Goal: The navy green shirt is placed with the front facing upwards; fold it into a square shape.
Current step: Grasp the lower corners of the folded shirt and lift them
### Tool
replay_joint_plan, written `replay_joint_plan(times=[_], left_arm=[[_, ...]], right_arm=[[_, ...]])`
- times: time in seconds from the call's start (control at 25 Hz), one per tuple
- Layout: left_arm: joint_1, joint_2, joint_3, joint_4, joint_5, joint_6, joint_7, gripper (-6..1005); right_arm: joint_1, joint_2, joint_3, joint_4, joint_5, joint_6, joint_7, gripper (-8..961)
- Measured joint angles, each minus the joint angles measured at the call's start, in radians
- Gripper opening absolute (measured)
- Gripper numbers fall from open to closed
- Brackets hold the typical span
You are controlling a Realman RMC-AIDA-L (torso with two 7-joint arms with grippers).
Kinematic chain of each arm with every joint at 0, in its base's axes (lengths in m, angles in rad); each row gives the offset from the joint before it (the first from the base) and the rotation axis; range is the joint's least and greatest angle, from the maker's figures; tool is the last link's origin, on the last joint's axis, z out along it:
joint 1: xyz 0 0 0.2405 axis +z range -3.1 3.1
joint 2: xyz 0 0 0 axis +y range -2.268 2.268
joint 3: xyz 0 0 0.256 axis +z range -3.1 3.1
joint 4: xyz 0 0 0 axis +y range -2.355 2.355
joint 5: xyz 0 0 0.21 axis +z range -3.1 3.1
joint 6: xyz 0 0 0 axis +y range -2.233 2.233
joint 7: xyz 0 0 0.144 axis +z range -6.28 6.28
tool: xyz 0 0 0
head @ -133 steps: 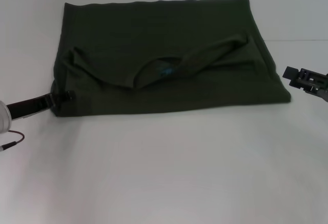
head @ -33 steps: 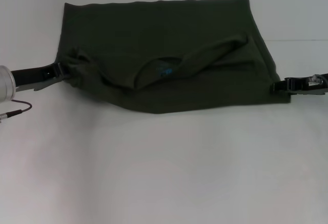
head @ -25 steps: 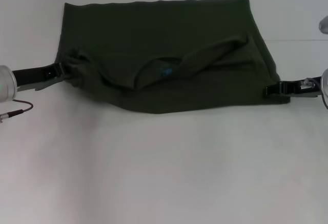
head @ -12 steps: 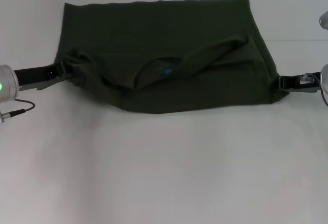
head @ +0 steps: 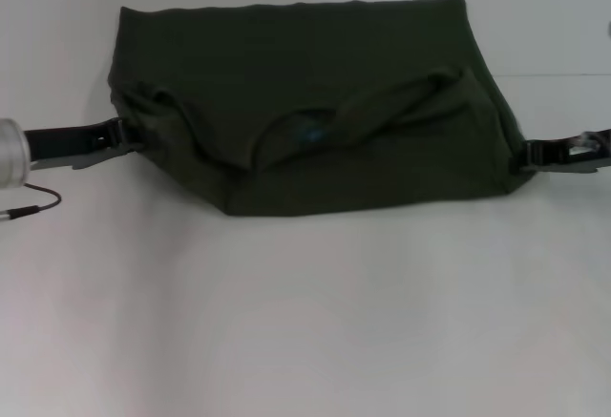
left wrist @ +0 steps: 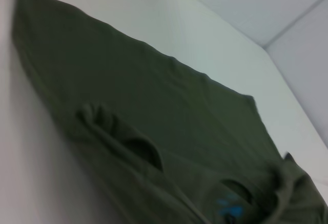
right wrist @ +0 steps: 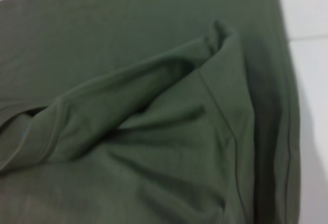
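On my head camera the navy green shirt (head: 315,102) lies across the far half of the white surface (head: 305,312), already doubled over itself so that the collar opening with its blue print (head: 307,134) shows near the middle of the cloth. Its far edge runs straight and flat, while the near edge is drawn up and sags in a shallow curve between the two sides. My left claw (head: 124,135) sits at the shirt's left edge, low over the surface, and it looks clamped on a bunched fold of fabric there, with the cloth gathered into wrinkles right at its tip. My right claw (head: 527,156) is at the shirt's near right corner, touching the cloth and pinching that corner, which is lifted slightly off the surface. A thin cable (head: 29,207) loops below the left arm at the frame's edge. From the left wrist camera I see the shirt (left wrist: 154,131) spread away from me, with a folded sleeve ridge and the blue print (left wrist: 228,207) by the collar, and none of that arm's own fingers. The right wrist camera is filled with dark green fabric (right wrist: 143,106): a thick folded ridge crosses it diagonally, and a strip of white surface (right wrist: 310,80) shows along one side beyond the hemmed edge.
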Motion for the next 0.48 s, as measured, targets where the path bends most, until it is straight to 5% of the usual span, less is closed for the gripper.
replay_joint_plan(times=[0.2,0.48], left_arm=[[0.009,0.031,-0.006,0.069,0.103,0.207,-0.054,-1],[0.050,0.036,-0.039,0.150,0.210,0.484,-0.061,0]], right_arm=[[-0.053,-0.021,0.002,-0.144,-0.001,-0.259,0.031,20],[-0.127,-0.063,0.011,-0.205,-0.001,-0.568,0.015,20]])
